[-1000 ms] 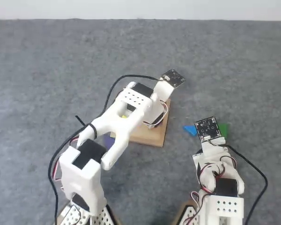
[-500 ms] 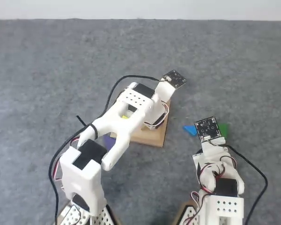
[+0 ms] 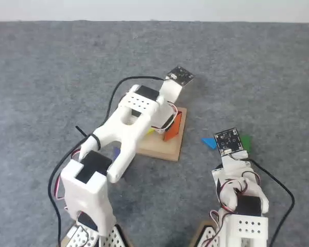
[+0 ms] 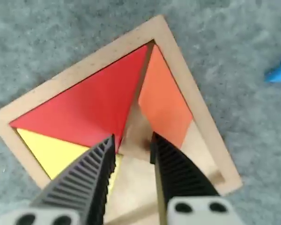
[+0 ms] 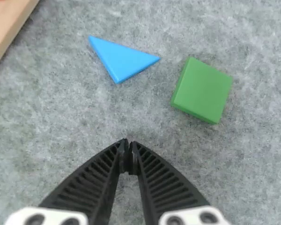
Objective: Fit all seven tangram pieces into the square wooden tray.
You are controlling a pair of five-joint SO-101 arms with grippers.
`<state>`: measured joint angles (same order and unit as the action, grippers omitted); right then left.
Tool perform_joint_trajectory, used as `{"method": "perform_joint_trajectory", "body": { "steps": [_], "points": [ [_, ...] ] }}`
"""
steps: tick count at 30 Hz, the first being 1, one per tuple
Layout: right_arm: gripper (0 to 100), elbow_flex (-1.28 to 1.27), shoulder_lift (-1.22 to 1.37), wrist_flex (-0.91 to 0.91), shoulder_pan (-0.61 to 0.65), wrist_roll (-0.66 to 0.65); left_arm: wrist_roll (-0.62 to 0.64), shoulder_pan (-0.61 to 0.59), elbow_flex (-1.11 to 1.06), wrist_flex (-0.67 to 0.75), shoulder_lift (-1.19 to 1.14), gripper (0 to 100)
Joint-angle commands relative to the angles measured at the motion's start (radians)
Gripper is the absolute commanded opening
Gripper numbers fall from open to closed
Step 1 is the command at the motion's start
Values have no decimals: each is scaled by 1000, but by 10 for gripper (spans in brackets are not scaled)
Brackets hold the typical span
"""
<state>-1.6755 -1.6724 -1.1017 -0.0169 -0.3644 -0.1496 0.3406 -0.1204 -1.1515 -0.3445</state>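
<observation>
Square wooden tray [image 4: 75, 74] [image 3: 159, 149]: flat on grey carpet [image 3: 41, 77], partly filled.
- Red triangle [image 4: 91, 105]: inside tray, long edge along one rim side.
- Yellow piece [image 4: 51, 150]: inside tray, touching the red triangle, partly hidden by a finger.
- Orange piece [image 4: 166, 105] [image 3: 172, 126]: inside tray, against the rim side nearest the blue triangle; flat or tilted, cannot tell.
- Bare wooden floor between red and orange pieces.
- Blue triangle [image 5: 122, 60] [image 3: 209, 142]: outside tray, near it, flat on carpet.
- Green square [image 5: 202, 90] [image 3: 245, 141]: outside tray, just beyond the blue triangle, apart from it.
- Purple piece [image 3: 116, 152]: just outside tray, mostly hidden under the left arm.

Left gripper [image 4: 132, 138]: above tray's bare floor, jaws parted, gripping nothing.
Right gripper [image 5: 126, 143]: outside tray, above carpet near blue triangle and green square, jaws closed together, empty.
</observation>
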Motion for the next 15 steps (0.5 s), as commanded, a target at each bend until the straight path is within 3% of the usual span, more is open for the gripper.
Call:
{"method": "perform_joint_trajectory", "body": {
  "steps": [1, 8, 15],
  "points": [
    [9, -14, -10, -4, -4, -11, -2, -12, 50, 14, 25, 115],
    [9, -14, -10, -4, -4, -11, -25, -48, 30, 2, 25, 115],
    [9, -14, -10, -4, -4, -11, -31, 8, 39, 23, 25, 118]
  ]
}}
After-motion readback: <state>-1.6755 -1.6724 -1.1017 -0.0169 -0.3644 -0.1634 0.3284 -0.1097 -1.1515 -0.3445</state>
